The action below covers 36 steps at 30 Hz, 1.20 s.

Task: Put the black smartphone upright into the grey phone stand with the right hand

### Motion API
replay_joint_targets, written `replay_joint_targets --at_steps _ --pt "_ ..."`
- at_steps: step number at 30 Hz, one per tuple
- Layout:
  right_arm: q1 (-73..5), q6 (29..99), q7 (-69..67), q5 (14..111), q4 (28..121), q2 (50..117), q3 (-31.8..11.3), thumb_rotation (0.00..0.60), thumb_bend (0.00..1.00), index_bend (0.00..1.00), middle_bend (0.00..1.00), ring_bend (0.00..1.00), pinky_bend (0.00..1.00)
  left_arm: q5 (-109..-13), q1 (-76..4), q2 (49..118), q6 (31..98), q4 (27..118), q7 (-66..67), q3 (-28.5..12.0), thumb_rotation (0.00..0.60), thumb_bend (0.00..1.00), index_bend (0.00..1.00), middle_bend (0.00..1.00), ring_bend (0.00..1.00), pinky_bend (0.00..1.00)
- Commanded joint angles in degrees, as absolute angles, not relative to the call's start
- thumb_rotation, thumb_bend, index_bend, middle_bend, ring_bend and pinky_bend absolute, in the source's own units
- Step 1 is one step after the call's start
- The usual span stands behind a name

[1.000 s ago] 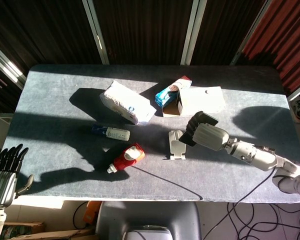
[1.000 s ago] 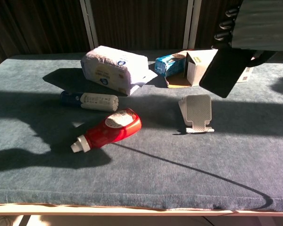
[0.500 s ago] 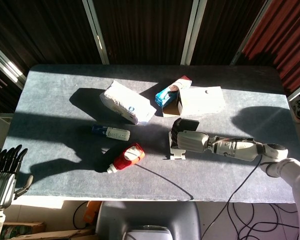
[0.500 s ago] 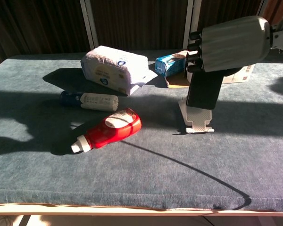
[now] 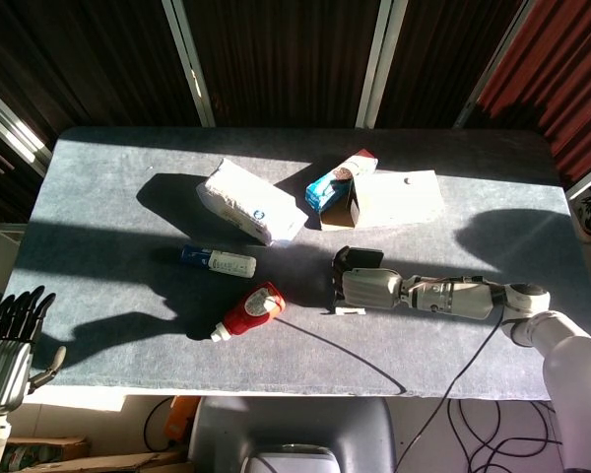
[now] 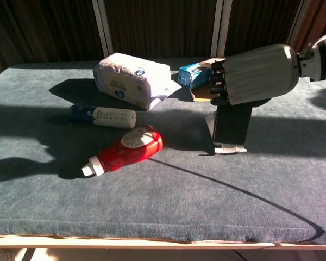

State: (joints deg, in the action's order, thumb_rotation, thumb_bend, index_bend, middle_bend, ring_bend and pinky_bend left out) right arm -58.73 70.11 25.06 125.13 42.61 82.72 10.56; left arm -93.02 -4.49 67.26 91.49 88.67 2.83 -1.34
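Observation:
The black smartphone [image 6: 231, 124] stands upright against the grey phone stand [image 6: 229, 147], whose lip shows below it. My right hand [image 6: 254, 74] grips the phone's upper part from the right. In the head view the right hand [image 5: 371, 288] covers most of the stand [image 5: 348, 309], and the phone's top [image 5: 358, 258] shows as a dark slab. Off the table's front left corner, my left hand [image 5: 8, 340] hangs with its fingers apart and nothing in it.
A red bottle [image 6: 125, 149] lies left of the stand, with a blue-and-white tube [image 6: 104, 116] behind it. A white wipes pack [image 6: 133, 79], a blue carton [image 6: 194, 74] and an open white box [image 6: 225, 77] sit at the back.
My right hand has come down and left with the phone, turning it from tilted in the air to upright in the stand. The left hand has stayed put.

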Motion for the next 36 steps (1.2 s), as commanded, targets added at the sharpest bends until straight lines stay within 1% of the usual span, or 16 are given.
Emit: replay_joint_targets --at_steps 1,21,22,24,26,29,32,35,36 --pt "-58.9 70.1 24.9 125.2 42.3 83.3 11.0 0.6 0.29 0.97 0.68 0.63 0.55 -93.0 -4.5 67.2 91.4 88.7 2.9 -1.3 0.6 0.36 0.0 0.0 0.0 0.03" --pt "-59.9 68.1 25.6 123.8 42.0 84.7 12.6 0.6 0.28 0.96 0.68 0.63 0.56 -93.4 -4.4 67.2 91.4 88.7 3.0 -1.1 0.6 0.36 0.0 0.0 0.0 0.03" --pt "-59.9 67.9 25.7 123.6 42.0 84.7 12.6 0.6 0.28 0.92 0.68 0.63 0.56 -93.5 -4.4 67.2 91.4 88.7 3.0 -1.0 0.6 0.36 0.0 0.0 0.0 0.03" --pt "-59.9 67.2 26.2 123.1 42.3 84.7 12.4 0.6 0.28 0.81 0.68 0.61 0.55 -93.5 -4.4 67.2 91.4 88.7 3.0 -1.0 0.6 0.36 0.0 0.0 0.0 0.03" --pt "-60.0 66.5 26.8 122.8 42.7 84.5 12.4 0.6 0.27 0.62 0.66 0.58 0.55 -93.4 -4.4 67.1 91.4 88.7 3.0 -1.0 0.6 0.36 0.0 0.0 0.0 0.03" --pt "-60.1 65.2 27.8 122.2 43.5 84.2 12.3 0.6 0.26 0.45 0.61 0.55 0.53 -93.2 -4.3 67.1 91.5 88.7 3.1 -1.1 0.6 0.36 0.0 0.0 0.0 0.03" --pt "-60.4 65.0 27.9 122.1 44.3 83.9 12.4 0.6 0.25 0.32 0.57 0.52 0.52 -92.9 -4.2 67.1 91.7 88.9 3.4 -1.3 0.6 0.36 0.0 0.0 0.0 0.03" --pt "-60.5 64.5 28.2 121.7 44.8 83.8 12.2 0.6 0.24 0.25 0.54 0.5 0.52 -93.0 -4.1 67.0 91.7 88.9 3.2 -1.2 0.6 0.36 0.0 0.0 0.0 0.03" --pt "-60.6 64.3 28.4 121.6 45.0 83.8 12.2 0.6 0.24 0.2 0.52 0.49 0.51 -93.1 -4.1 66.9 91.6 88.9 3.2 -1.1 0.6 0.36 0.0 0.0 0.0 0.03"
